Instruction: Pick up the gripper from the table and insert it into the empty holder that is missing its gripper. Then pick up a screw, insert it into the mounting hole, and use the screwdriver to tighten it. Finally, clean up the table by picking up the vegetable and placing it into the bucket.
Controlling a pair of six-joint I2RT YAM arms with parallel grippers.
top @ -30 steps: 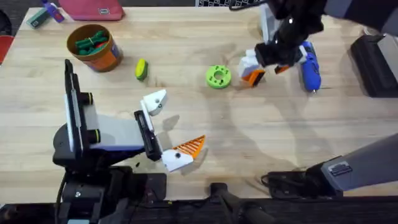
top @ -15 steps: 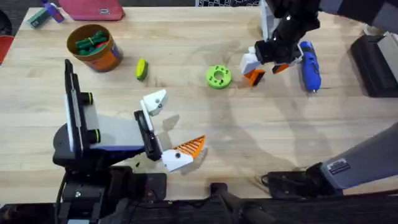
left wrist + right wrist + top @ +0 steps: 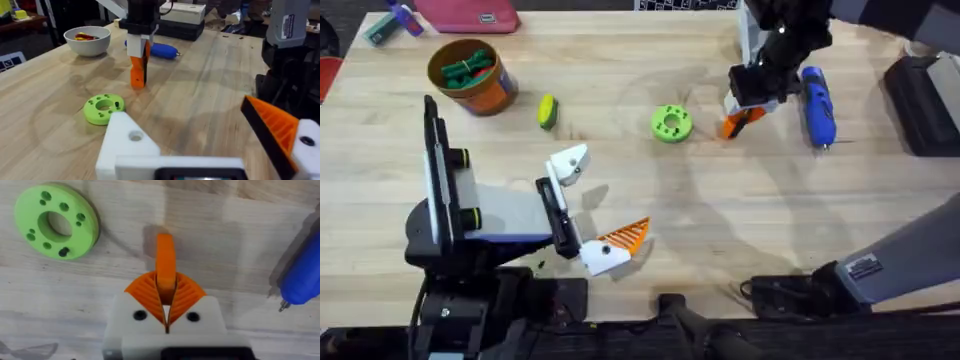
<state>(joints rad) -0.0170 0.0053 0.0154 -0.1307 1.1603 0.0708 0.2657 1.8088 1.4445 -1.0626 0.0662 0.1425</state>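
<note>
Presently, the right gripper [image 3: 745, 108] sits in the upper right of the overhead frame, its orange ribbed pads [image 3: 145, 289] pinched narrow around the small loose orange plastic wedge [image 3: 165, 264], which projects beyond the fingertips toward the light wooden table [image 3: 720, 220]. From the left wrist camera the same wedge [image 3: 138, 71] hangs upright with its lower end at or just above the tabletop; contact cannot be confirmed.

The round green plastic disc with holes [image 3: 670, 123] lies just left of the wedge. The blue cylindrical powered screwdriver [image 3: 817, 105] lies flat just right of the right gripper.

The left gripper [image 3: 588, 210] rests at lower centre of the overhead frame with its jaws spread wide. One side carries an orange ribbed finger [image 3: 626, 235]; the other is the bare white plastic holder block [image 3: 568, 162].

The small yellow-green oval toy vegetable [image 3: 548, 111] lies upper left of centre, near the round orange bucket [image 3: 471, 76], which holds green pieces.
</note>
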